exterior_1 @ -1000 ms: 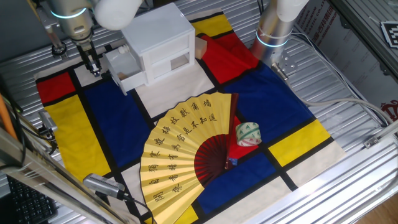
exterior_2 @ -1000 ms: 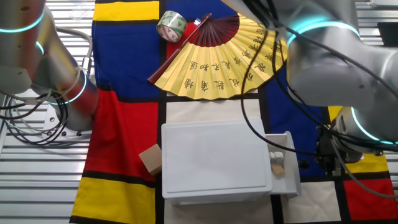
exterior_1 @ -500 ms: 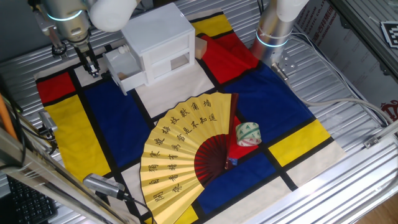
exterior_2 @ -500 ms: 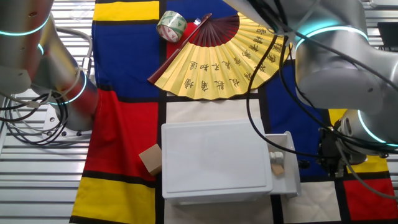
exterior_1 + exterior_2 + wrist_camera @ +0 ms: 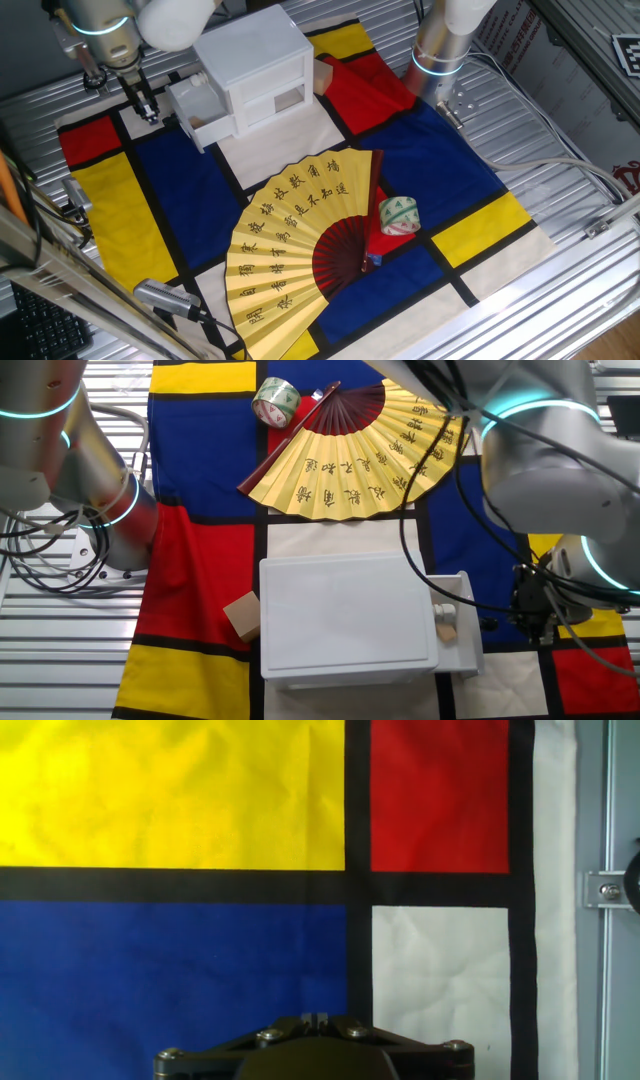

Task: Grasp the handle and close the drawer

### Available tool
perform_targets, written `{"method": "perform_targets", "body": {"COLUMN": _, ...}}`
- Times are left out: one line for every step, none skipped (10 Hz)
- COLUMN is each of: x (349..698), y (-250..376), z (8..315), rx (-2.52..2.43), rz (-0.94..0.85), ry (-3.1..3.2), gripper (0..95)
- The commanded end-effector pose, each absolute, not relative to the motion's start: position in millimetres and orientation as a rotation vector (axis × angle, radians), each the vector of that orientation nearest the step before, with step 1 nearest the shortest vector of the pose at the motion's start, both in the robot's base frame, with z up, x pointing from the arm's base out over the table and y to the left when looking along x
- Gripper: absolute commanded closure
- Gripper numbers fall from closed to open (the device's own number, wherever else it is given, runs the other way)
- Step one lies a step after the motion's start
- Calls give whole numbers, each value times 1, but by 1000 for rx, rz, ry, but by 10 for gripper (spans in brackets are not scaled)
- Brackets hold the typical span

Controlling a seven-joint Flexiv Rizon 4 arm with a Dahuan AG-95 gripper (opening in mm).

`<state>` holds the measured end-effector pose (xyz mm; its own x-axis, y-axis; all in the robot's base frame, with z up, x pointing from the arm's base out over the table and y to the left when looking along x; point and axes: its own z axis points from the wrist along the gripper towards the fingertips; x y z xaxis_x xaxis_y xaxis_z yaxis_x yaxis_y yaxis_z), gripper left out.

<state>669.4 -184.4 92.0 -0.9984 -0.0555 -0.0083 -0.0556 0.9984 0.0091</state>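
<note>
Colour-block cloth (image 5: pixel 170 190) covers the slatted table, and my gripper (image 5: pixel 149 110) hangs over it just left of the drawer (image 5: pixel 203 108), fingers pressed together with nothing between them. That drawer juts out from the white cabinet (image 5: pixel 255 60); its handle (image 5: pixel 482 624) faces my fingers, not touching.

Handle not resolvable in any view: same white as the drawer (image 5: pixel 200 110), too small to pick out. Drawer front faces away from the other fixed view. Gripper (image 5: pixel 148 108): fingers thin and dark, gap too small to judge; in the other fixed view it is a dark blur at 3 o'clock. Hand view shows the gripper base, cut off at 6 o'clock; fingertips in frame. Small items inside drawer (image 5: pixel 445 622) unidentifiable.
</note>
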Motion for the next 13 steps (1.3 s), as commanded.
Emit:
{"method": "perform_targets", "body": {"x": 667, "y": -184, "z": 93, "rx": -86, "rz": 15, "ry": 3129, "gripper": 760}}
{"method": "perform_targets", "body": {"x": 666, "y": -184, "z": 93, "rx": -82, "rz": 19, "ry": 3129, "gripper": 760}}
{"method": "perform_targets", "body": {"x": 666, "y": -184, "z": 93, "rx": -79, "rz": 21, "ry": 3129, "gripper": 760}}
{"method": "perform_targets", "body": {"x": 666, "y": -184, "z": 93, "rx": -78, "rz": 21, "ry": 3129, "gripper": 760}}
{"method": "perform_targets", "body": {"x": 666, "y": -184, "z": 93, "rx": -78, "rz": 21, "ry": 3128, "gripper": 760}}
{"method": "perform_targets", "body": {"x": 666, "y": -184, "z": 93, "rx": -71, "rz": 22, "ry": 3129, "gripper": 760}}
{"method": "perform_targets", "body": {"x": 666, "y": -184, "z": 93, "rx": -69, "rz": 23, "ry": 3130, "gripper": 760}}
{"method": "perform_targets", "body": {"x": 665, "y": -185, "z": 92, "rx": -66, "rz": 24, "ry": 3132, "gripper": 760}}
{"method": "perform_targets", "body": {"x": 664, "y": -186, "z": 92, "rx": -62, "rz": 25, "ry": 3135, "gripper": 760}}
{"method": "perform_targets", "body": {"x": 663, "y": -186, "z": 91, "rx": -61, "rz": 26, "ry": 3135, "gripper": 760}}
{"method": "perform_targets", "body": {"x": 662, "y": -187, "z": 90, "rx": -58, "rz": 28, "ry": 3136, "gripper": 760}}
{"method": "perform_targets", "body": {"x": 661, "y": -188, "z": 90, "rx": -54, "rz": 30, "ry": 3136, "gripper": 760}}
{"method": "perform_targets", "body": {"x": 659, "y": -189, "z": 89, "rx": -48, "rz": 34, "ry": 3135, "gripper": 760}}
